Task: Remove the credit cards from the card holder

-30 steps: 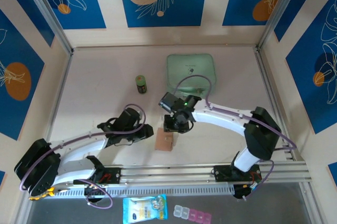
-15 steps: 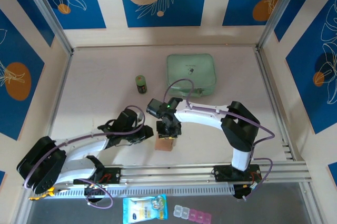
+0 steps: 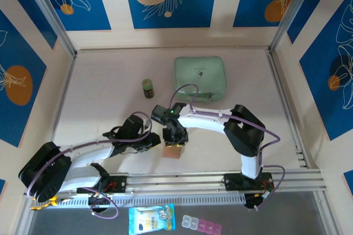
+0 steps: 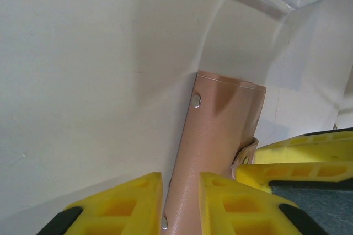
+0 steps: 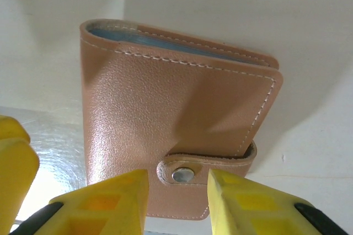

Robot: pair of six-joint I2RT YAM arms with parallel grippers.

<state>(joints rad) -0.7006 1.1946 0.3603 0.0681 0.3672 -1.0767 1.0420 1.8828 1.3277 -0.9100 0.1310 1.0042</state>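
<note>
Boxed in at pale table's (image 3: 105, 102) near edge by left gripper (image 3: 160, 143) beside small tan leather-like card holder (image 3: 172, 151) and right gripper (image 3: 175, 142) overhead. Blocked toward far edge by mint-green zip case (image 3: 200, 78) and small dark jar (image 3: 147, 87); open along left and right edges.

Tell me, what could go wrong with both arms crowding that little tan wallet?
The snap tab is fastened, so the right fingers may tug the whole card holder rather than open it.
The left fingers have no hold on it yet; it could slip away.
Both pairs sit close together and might collide.
</note>
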